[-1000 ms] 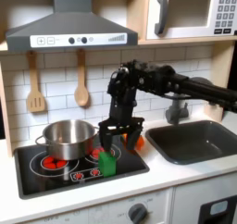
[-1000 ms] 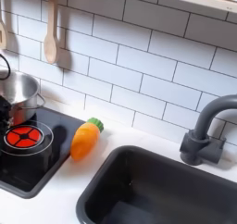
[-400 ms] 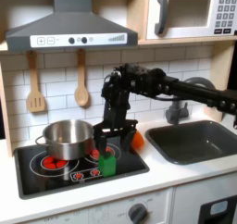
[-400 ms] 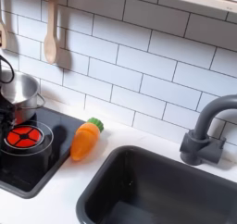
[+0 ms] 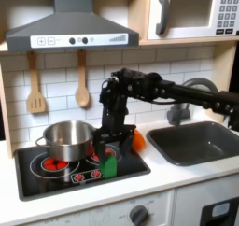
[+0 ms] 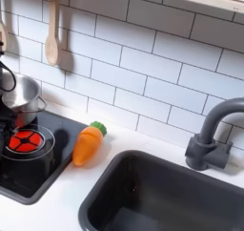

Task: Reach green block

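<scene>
In the first exterior view, one steel pot [image 5: 67, 139] sits on the black stovetop [image 5: 37, 174], and one green block [image 5: 107, 163] stands just to the pot's right in that view. An orange carrot [image 5: 136, 139] lies behind the block. The black arm bends down from the right, its end effector [image 5: 109, 148] directly over the block, fingers spread apart. Two wooden utensils [image 5: 35, 85] hang above the pot.

The microwave display reads 01:30.
</scene>
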### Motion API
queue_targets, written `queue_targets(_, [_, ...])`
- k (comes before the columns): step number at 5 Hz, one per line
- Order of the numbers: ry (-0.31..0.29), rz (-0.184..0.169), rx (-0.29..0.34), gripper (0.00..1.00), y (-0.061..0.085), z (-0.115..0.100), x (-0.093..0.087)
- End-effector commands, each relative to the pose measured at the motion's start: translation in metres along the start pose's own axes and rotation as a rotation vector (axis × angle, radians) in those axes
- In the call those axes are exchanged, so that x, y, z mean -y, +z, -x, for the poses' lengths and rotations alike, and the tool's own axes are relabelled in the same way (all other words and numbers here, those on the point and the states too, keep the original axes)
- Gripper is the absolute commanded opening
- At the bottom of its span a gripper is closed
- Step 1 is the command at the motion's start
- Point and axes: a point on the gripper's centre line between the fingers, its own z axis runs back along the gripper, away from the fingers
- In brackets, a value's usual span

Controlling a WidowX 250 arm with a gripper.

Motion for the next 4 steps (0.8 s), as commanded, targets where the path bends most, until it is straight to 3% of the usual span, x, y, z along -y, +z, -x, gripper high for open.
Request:
queue_targets(1, [0.02,0.006,-0.018,1.0,-0.01,-0.004,0.002])
queue_targets(4, [0.017,0.001,-0.045,1.0,-0.027,-0.008,-0.002])
